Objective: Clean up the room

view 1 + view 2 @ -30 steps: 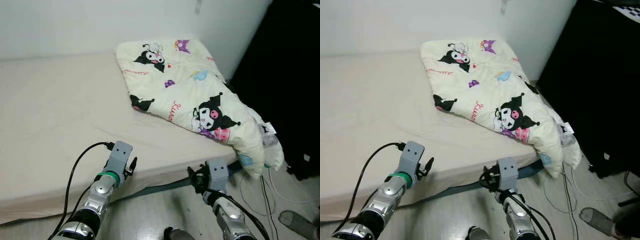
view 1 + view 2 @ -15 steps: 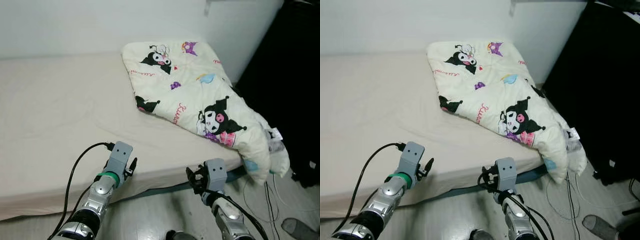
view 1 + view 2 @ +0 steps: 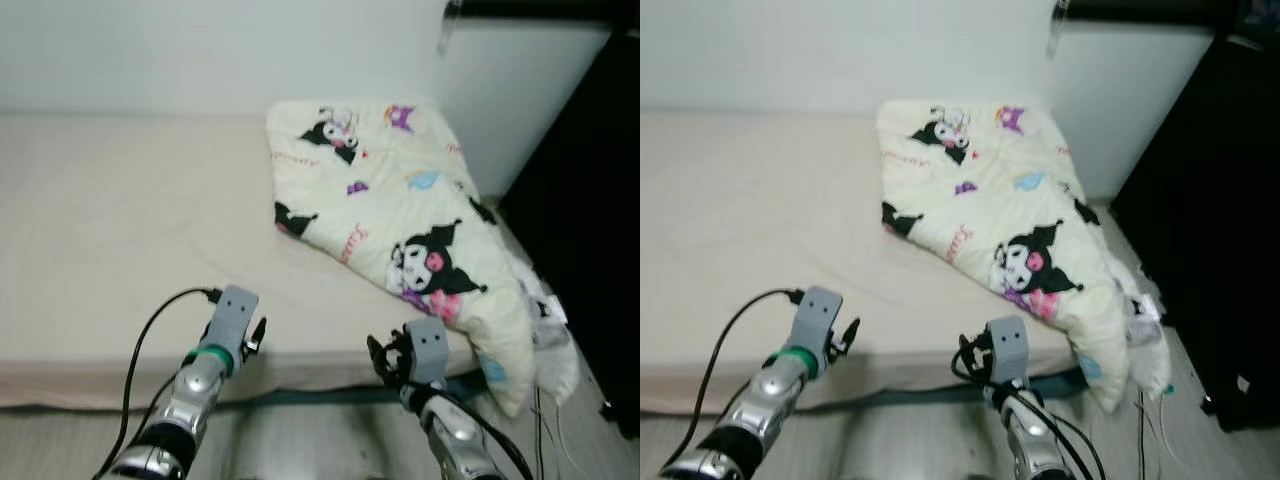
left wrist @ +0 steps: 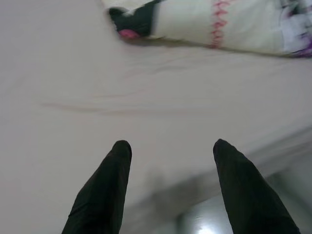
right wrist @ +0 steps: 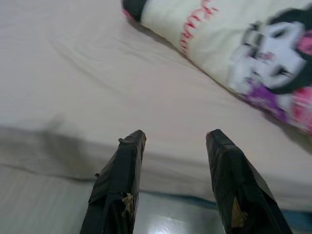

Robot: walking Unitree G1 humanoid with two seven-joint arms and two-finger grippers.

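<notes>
silver arms low at the bed's near edge: left gripper (image 4: 168, 146) and right gripper (image 5: 175, 139) both spread, holding nothing, over the beige bed sheet (image 3: 110, 230). beyond, a cream cartoon-print quilt (image 3: 400, 220) lies crumpled on the bed's right side, one corner hanging off toward the floor.

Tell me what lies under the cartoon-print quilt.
The quilt rests on the bed, its beige sheet showing around it. One end droops over the bed's corner toward the floor. Anything between quilt and sheet is covered and cannot be seen.
</notes>
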